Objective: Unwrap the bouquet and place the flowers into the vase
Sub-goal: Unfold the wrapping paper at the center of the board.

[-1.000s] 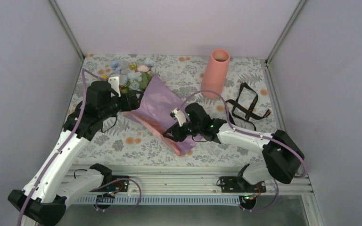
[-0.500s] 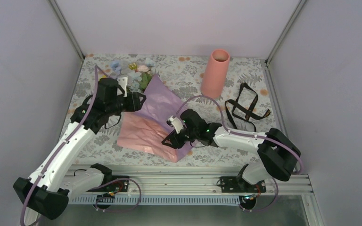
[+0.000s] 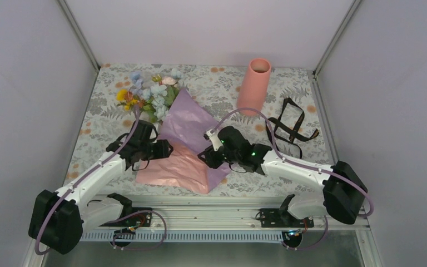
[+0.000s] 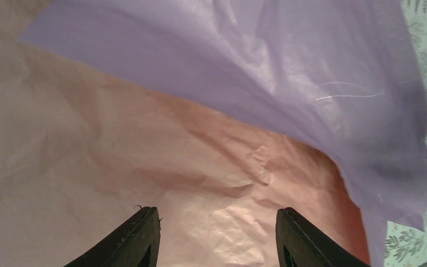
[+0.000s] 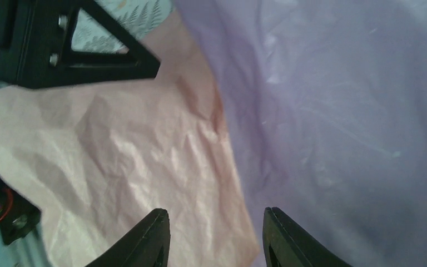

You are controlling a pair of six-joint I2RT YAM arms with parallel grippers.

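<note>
Unwrapping stage: my left claw (image 4: 217, 214) and right claw (image 5: 215, 214) hover part-open, empty, above the wrapper (image 3: 194, 125); flowers (image 3: 150, 92) ahead need grasping.

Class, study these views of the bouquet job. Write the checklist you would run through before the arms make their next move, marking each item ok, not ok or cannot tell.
1. Vase upright, mouth free: ok.
2. Flowers free of wrapping: not ok; lilac paper covers the stems.
3. Left tool empty: ok; jaws apart above pink paper.
4. Right tool empty: ok; jaws apart above the paper.
5. Strap clear of vase: ok; it lies apart, to the vase's right.
</note>
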